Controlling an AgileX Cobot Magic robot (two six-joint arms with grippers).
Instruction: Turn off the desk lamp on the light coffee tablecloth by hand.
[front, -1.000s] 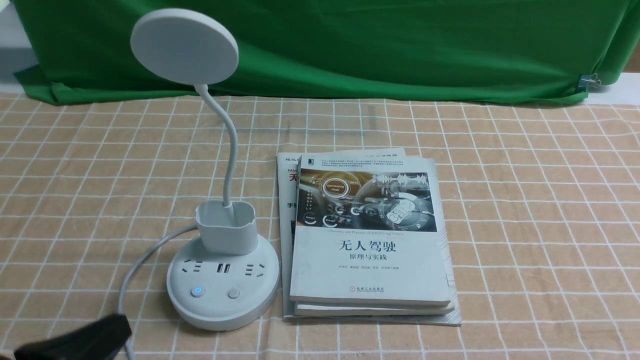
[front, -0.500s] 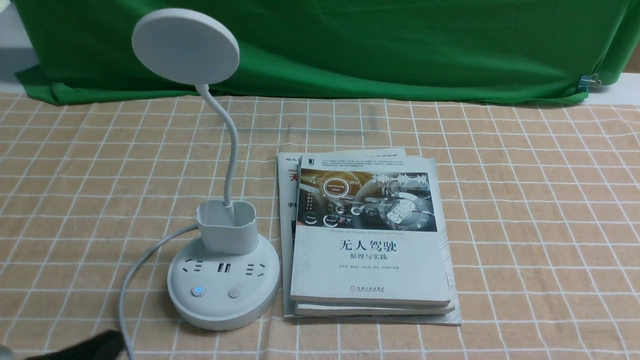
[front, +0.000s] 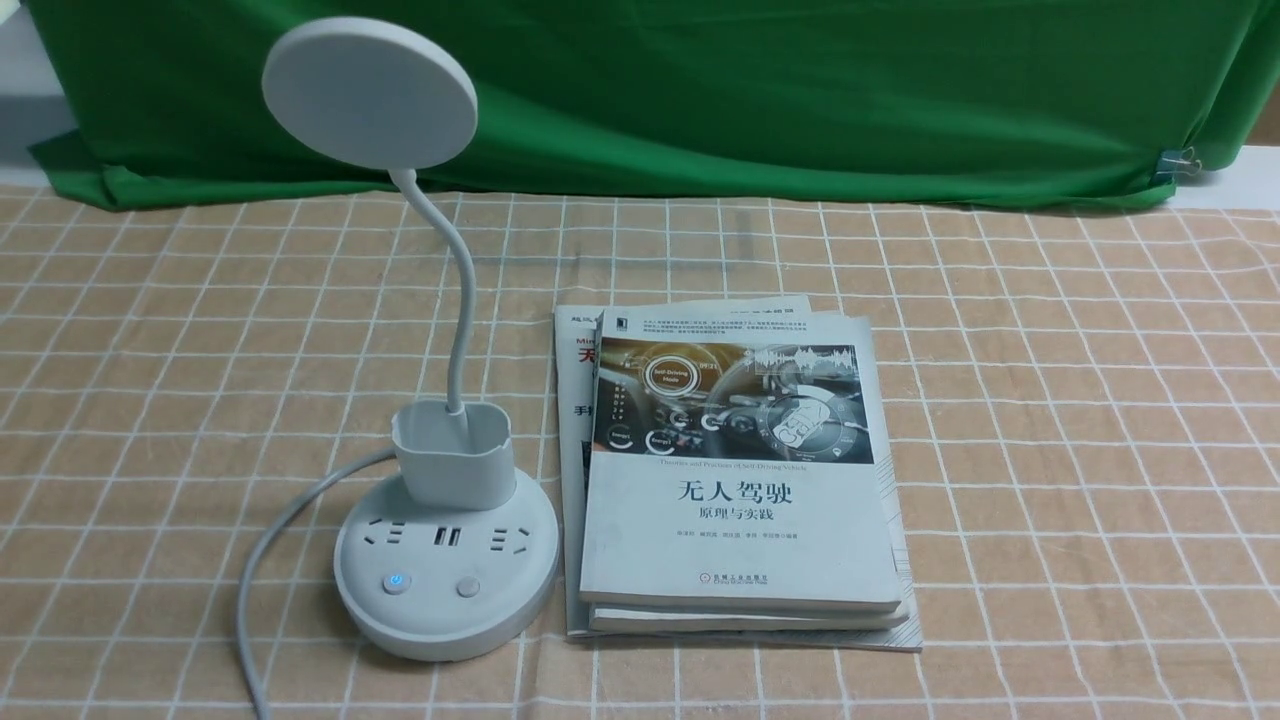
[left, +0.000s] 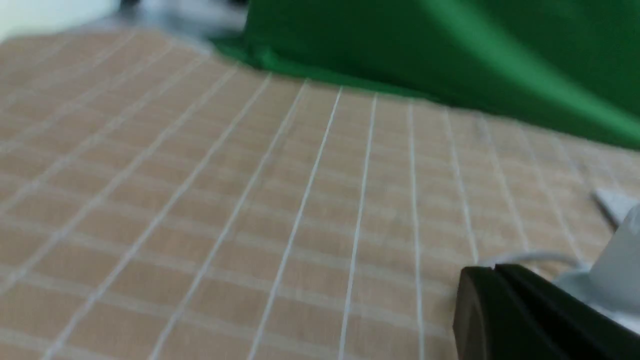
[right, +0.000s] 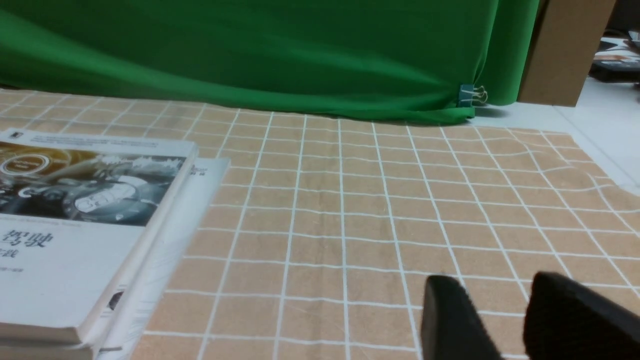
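The desk lamp (front: 445, 570) stands upright on the light coffee tablecloth (front: 1080, 480), left of the stacked books (front: 740, 520); one button on its base glows blue. The green cloth (front: 700, 100) hangs behind. The left gripper (left: 492, 280) appears pressed together, though its fingertips are blurred. The right gripper (right: 492, 285) is spread slightly, a narrow gap between its fingertips, above the tablecloth.

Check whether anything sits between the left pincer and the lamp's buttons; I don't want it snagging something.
Nothing visible blocks the lit button from above. The grey cable lies on the tablecloth to the left of the lamp base, so a low approach from that side might catch it.
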